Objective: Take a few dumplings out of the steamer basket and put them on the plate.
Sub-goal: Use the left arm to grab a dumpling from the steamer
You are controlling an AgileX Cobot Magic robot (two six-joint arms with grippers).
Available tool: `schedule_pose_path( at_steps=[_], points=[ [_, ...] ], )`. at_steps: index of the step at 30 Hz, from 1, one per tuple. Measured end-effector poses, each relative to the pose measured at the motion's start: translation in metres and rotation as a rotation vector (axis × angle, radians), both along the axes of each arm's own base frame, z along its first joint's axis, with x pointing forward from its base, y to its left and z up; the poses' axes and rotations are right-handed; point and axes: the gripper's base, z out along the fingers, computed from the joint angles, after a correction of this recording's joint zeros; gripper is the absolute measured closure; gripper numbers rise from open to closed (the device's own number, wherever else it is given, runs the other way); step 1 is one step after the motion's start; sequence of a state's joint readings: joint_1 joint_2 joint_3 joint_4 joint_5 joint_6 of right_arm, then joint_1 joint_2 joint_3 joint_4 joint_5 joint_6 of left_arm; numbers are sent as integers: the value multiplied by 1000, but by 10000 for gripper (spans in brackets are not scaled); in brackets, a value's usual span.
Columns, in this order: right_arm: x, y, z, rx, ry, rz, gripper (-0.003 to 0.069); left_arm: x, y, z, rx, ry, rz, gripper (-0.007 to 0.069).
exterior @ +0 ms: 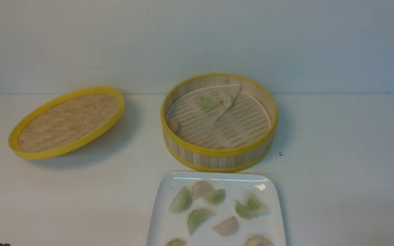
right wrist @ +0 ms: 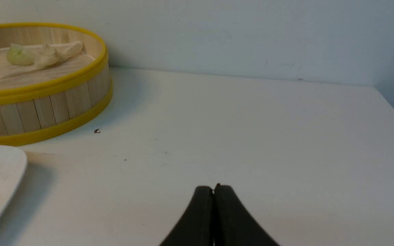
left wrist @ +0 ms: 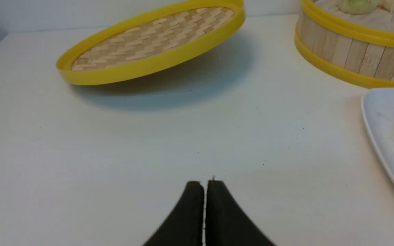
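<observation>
The steamer basket (exterior: 219, 155) stands at the table's middle. On its folded liner lie a green dumpling (exterior: 208, 101) and a pale one (exterior: 225, 99), and another pale dumpling (exterior: 173, 124) rests by the left wall. In front of it the white plate (exterior: 164, 218) carries several green and pinkish dumplings (exterior: 197, 217). My left gripper (left wrist: 204, 182) is shut and empty over bare table, left of the plate (left wrist: 380, 116). My right gripper (right wrist: 213, 188) is shut and empty over bare table, right of the basket (right wrist: 43, 109). Only a dark tip of my left gripper shows in the front view.
The basket's flat woven lid (exterior: 67, 123) with a yellow rim lies tilted at the back left. A wall runs along the table's far edge. A small dark speck (exterior: 280, 154) lies right of the basket.
</observation>
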State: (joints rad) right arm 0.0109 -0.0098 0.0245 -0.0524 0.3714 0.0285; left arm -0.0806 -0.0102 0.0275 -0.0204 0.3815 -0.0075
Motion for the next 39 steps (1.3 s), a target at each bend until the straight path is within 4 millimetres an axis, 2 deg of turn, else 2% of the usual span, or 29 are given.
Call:
schedule_pose_path(
  at_steps=[32,36,37,39],
  points=[
    [0,0,0,0,0,0,673,0,0,0,1,0,0,631],
    [0,0,0,0,0,0,673,1,-3,4,-134,-37,10,631],
    [0,0,0,0,0,0,673,2,-4,8,-237,-66,17,631],
    [0,0,0,0,0,0,673,3,-5,13,-330,-119,26,631]
  ],
)
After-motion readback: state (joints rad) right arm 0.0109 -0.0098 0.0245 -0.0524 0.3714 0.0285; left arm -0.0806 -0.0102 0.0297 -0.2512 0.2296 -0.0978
